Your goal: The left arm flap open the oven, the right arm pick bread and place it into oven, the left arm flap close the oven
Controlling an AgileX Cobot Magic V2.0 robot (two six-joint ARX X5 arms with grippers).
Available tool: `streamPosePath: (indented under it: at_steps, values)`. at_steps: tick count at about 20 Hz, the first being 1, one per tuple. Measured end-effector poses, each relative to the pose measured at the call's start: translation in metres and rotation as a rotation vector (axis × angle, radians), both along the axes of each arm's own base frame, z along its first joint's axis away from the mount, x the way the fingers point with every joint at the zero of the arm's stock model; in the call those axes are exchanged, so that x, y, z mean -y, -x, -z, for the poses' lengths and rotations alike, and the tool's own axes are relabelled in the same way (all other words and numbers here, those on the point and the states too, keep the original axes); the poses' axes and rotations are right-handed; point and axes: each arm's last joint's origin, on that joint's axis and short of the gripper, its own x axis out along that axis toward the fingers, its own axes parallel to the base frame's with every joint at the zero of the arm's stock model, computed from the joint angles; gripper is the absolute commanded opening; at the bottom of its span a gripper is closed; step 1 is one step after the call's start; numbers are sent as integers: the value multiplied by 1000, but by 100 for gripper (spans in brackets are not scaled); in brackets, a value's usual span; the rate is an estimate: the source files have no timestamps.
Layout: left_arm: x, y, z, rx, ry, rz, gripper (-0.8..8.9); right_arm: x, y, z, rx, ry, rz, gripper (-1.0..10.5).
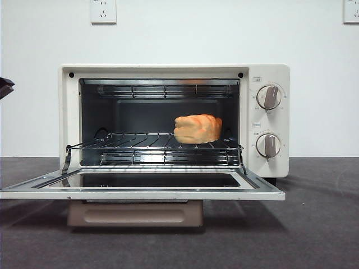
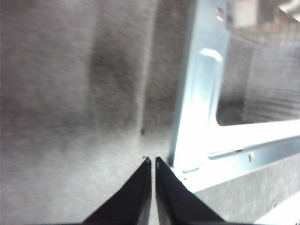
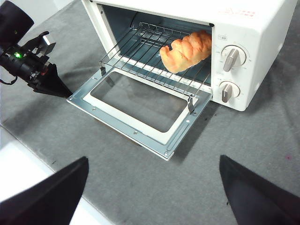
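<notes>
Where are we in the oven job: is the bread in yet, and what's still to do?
Done: the oven door lies flapped open, and the bread sits on the wire rack inside, toward the knob side. The right gripper is open, empty and back from the oven. In hand: the left gripper, jaws shut, sits at the door's corner. Left: flapping the door closed.

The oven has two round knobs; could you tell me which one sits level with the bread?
The lower knob on the oven sits level with the bread; the upper knob is higher, near the cavity's top.
</notes>
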Motion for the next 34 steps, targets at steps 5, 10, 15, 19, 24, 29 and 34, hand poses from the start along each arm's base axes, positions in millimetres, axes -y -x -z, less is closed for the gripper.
streamPosePath:
  at_steps: [5, 10, 15, 19, 24, 29, 34]
  values:
    - [12, 0, 9, -54, -24, 52, 15, 0, 0, 0, 8, 8, 19, 445]
    - [14, -2, 13, -67, -5, 60, 15, 0, 0, 0, 8, 8, 20, 445]
    - [10, -3, 12, -66, 74, 39, 15, 0, 0, 0, 7, 7, 20, 445]
    - [4, -7, 10, -48, 178, 21, 15, 0, 0, 0, 5, 5, 22, 445]
    - [-4, -18, 2, 20, 343, -27, 16, 0, -1, -1, 8, -2, 23, 445]
    - [-5, -42, -19, 182, 438, -98, 16, -1, -2, -4, 39, -34, 23, 445]
    - [-6, -64, -49, 378, 563, -201, 16, -1, -2, -5, 42, -35, 26, 445]
